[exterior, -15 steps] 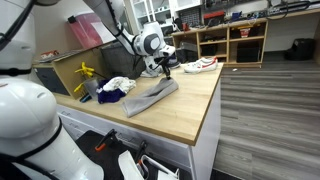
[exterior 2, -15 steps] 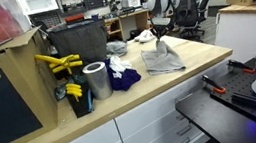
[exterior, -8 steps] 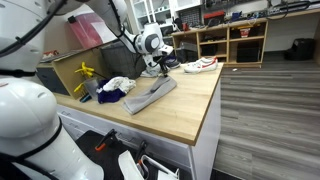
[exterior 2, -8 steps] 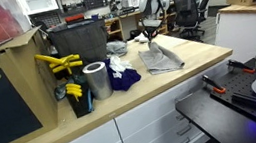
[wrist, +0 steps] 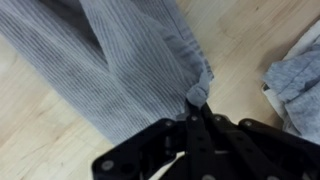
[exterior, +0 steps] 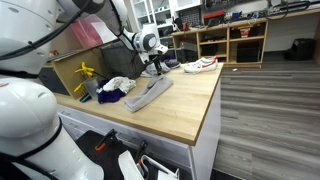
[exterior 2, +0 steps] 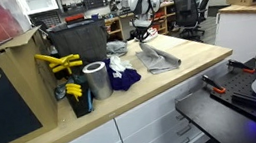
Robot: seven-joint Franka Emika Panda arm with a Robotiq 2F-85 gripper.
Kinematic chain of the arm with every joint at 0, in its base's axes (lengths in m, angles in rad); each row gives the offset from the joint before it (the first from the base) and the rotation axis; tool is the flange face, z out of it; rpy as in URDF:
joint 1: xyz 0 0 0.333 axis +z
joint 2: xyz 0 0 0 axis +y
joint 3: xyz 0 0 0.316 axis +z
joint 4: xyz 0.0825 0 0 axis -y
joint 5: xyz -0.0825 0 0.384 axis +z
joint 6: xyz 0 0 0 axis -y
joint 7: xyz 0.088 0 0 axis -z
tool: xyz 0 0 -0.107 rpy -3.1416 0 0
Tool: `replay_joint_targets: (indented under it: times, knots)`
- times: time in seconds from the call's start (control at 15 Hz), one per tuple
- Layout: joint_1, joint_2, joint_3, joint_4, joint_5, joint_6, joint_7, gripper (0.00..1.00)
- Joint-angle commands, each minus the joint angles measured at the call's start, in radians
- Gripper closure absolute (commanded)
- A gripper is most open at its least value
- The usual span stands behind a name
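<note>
The black pincer (wrist: 198, 103) is clamped shut on one corner of the grey ribbed fabric cloth (wrist: 130, 60), so the grasp is made, while most of the cloth lies on the light wooden table (exterior: 185, 110).

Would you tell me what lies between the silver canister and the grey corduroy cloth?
In an exterior view, a crumpled dark blue cloth lies between the silver canister and the grey corduroy cloth.
</note>
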State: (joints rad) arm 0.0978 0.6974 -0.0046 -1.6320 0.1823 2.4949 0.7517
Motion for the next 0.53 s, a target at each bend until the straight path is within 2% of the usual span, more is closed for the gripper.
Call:
replay_joint_targets:
  times: [0.0, 0.13, 0.47]
  knots:
    - [0.001, 0.056, 0.019, 0.097, 0.033, -0.052, -0.024, 0.71]
    - [0.000, 0.070, 0.021, 0.116, 0.027, -0.049, -0.032, 0.63]
    - [-0.024, 0.028, -0.025, 0.067, 0.009, -0.013, -0.062, 0.26]
